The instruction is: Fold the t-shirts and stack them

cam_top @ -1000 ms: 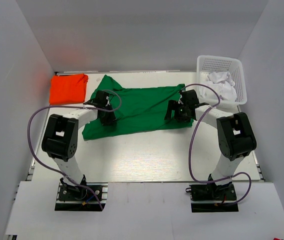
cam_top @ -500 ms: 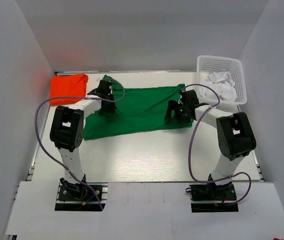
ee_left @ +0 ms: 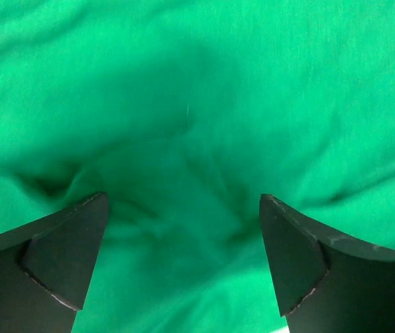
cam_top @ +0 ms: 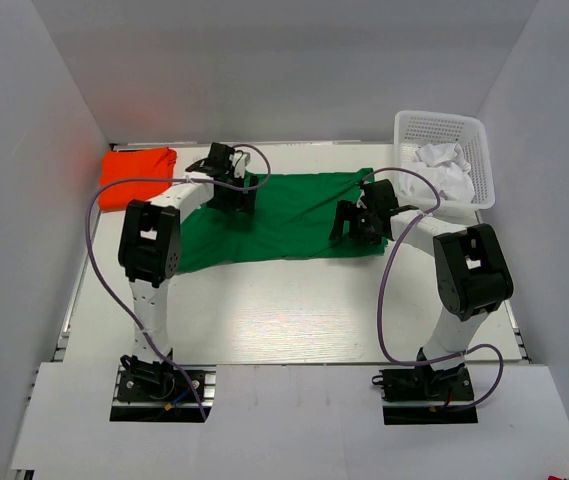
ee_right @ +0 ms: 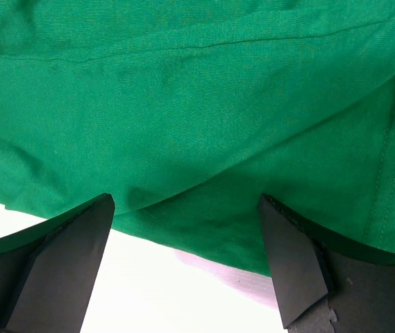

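Observation:
A deep green t-shirt (cam_top: 284,215) lies spread flat across the middle of the table. A bright orange-red t-shirt (cam_top: 136,176) sits folded at the back left. My left gripper (cam_top: 232,190) hovers over the green shirt's back left part, jaws open with only wrinkled green cloth (ee_left: 183,139) below them. My right gripper (cam_top: 359,222) stands open over the shirt's near right edge; the cloth's hem (ee_right: 204,208) and bare table show between its fingers (ee_right: 291,260). Neither gripper holds anything.
A white mesh basket (cam_top: 479,135) with crumpled white cloth (cam_top: 444,165) inside stands at the back right corner. White walls close off the left, right and back of the table (cam_top: 284,310). Purple cables loop off both arms.
My left gripper moved toward the back and right, carrying the shirt's left part over onto itself, then let go and opened. The shirt's left side is now narrower. The right arm stayed still.

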You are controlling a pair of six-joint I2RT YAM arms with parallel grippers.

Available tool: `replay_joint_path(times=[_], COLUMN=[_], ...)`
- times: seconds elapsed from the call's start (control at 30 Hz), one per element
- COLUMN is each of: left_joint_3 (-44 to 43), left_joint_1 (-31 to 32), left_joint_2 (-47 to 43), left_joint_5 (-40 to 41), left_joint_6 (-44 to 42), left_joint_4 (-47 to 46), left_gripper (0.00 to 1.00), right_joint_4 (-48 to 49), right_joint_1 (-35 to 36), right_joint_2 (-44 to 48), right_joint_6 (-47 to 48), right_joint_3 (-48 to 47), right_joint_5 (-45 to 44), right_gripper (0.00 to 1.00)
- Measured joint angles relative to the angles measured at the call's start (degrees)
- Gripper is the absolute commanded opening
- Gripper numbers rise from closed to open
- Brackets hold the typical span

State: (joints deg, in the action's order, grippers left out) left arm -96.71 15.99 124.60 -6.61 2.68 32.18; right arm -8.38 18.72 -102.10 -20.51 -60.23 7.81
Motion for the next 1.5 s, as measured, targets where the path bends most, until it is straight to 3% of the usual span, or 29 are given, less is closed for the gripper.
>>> replay_joint_path(times=[0.17,0.43,0.73,0.83,1.07,1.27,1.5], left_joint_3=[9.75,29.88,40.54,41.31,48.94,58.16,61.37], left_joint_1=[-0.04,-1.64,-3.3,-3.98,-5.25,-5.38,-5.18], left_joint_2=[-11.04,-33.81,-27.63,-28.0,-34.58,-46.18,-62.31], left_joint_5=[2.93,10.56,11.26,10.49,10.45,10.23,13.11], left_joint_6=[4.0,18.25,29.35,30.88,33.44,37.24,40.92], left_joint_4=[-1.6,-8.5,-10.86,-12.35,-14.6,-10.29,2.69], left_gripper=[1.0,1.0,1.0,1.0,1.0,1.0,1.0], right_joint_4=[-0.02,-0.94,-0.74,-0.28,2.23,-2.69,-6.73], right_joint_1=[0.02,-0.07,-0.39,-0.5,-0.55,-0.2,0.07], right_joint_2=[0.15,3.8,2.36,0.9,6.91,18.49,25.88], right_joint_6=[0.13,0.07,-1.66,-2.78,-5.86,-7.54,-3.54], right_joint_3=[0.02,0.46,0.44,1.46,8.85,18.93,20.37], right_joint_5=[-0.61,-7.61,-13.73,-14.01,-14.64,-15.21,-14.05], right_gripper=[0.9,0.9,0.9,0.9,0.9,0.9,0.9])
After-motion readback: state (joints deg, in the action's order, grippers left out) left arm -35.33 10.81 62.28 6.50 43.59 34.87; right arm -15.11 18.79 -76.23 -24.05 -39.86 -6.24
